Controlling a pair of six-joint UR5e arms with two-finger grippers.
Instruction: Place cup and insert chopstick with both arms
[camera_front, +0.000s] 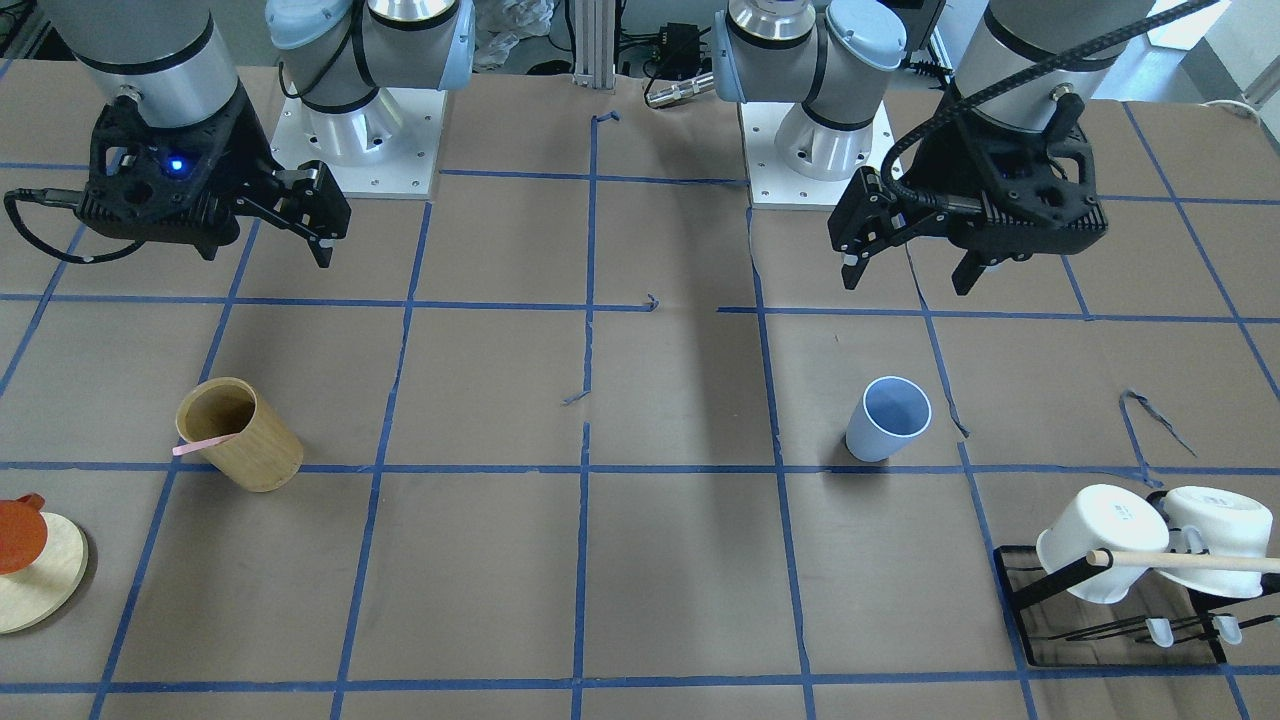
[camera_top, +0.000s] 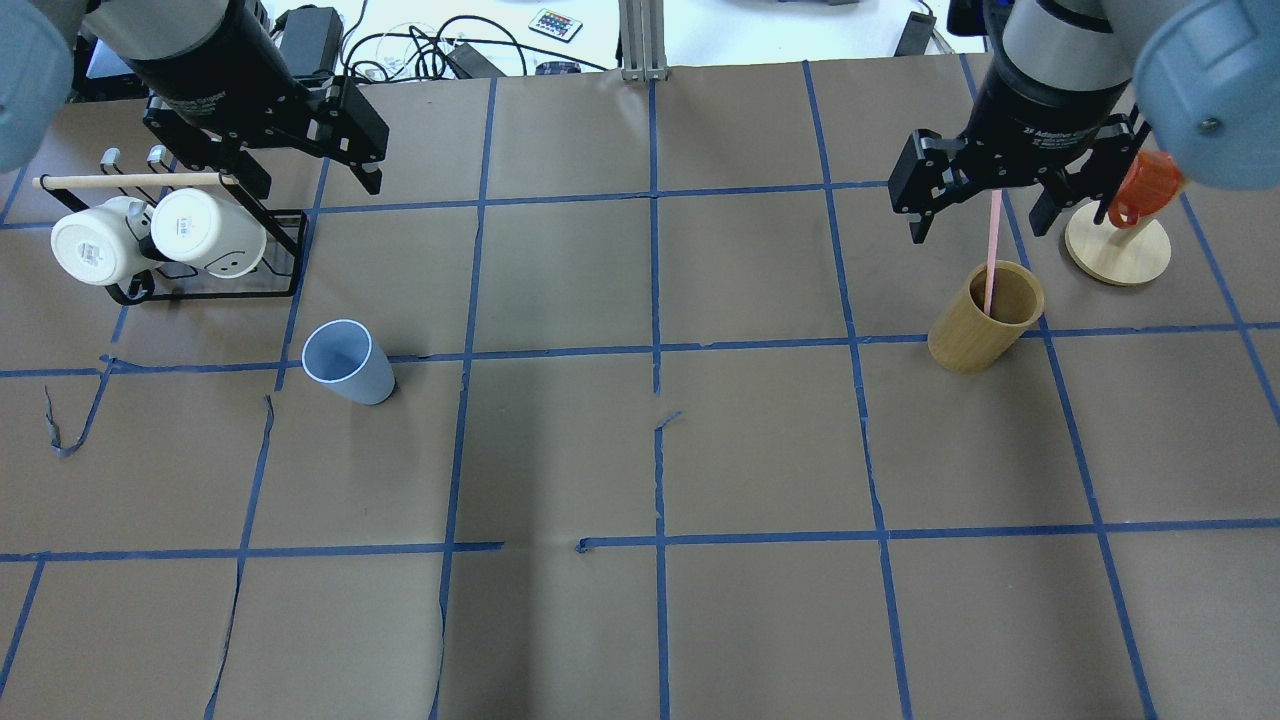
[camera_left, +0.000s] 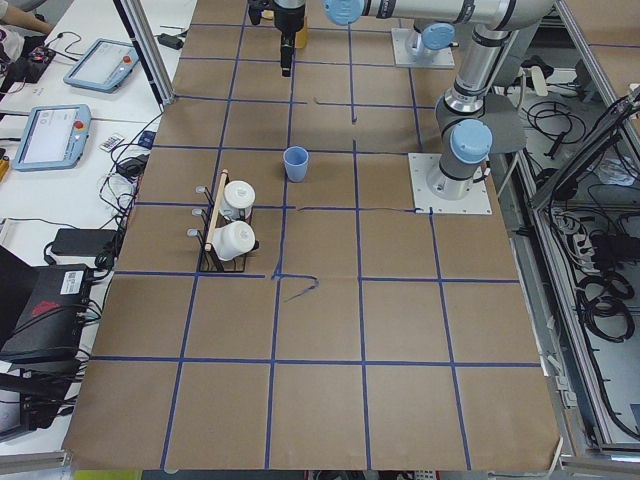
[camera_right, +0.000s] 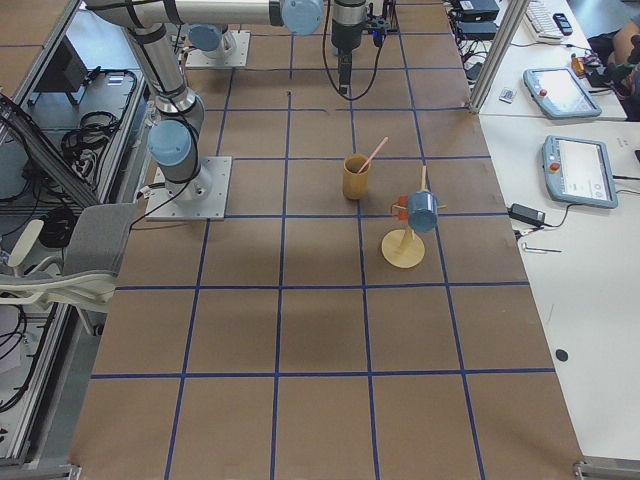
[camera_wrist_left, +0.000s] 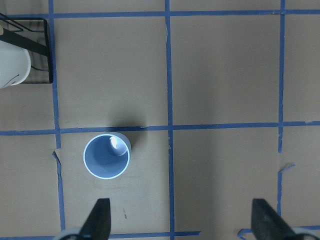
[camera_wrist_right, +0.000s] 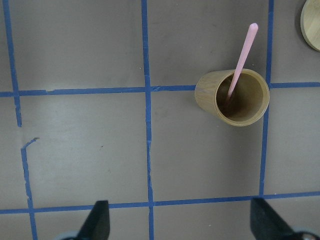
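The light blue cup (camera_top: 348, 362) stands upright on the brown table, also in the front view (camera_front: 888, 420) and the left wrist view (camera_wrist_left: 106, 156). One pale pink chopstick (camera_top: 991, 255) leans in a tan wooden cylinder holder (camera_top: 985, 325), also in the right wrist view (camera_wrist_right: 241, 62). My left gripper (camera_top: 315, 175) is open and empty, high above the table and behind the cup. My right gripper (camera_top: 978, 228) is open and empty, above and behind the holder.
A black rack with two white mugs (camera_top: 150, 235) and a light-wood dowel (camera_top: 125, 181) stands at the far left. A round wooden stand (camera_top: 1118, 250) with an orange cup (camera_top: 1140, 185) sits right of the holder. Blue tape lines grid the table.
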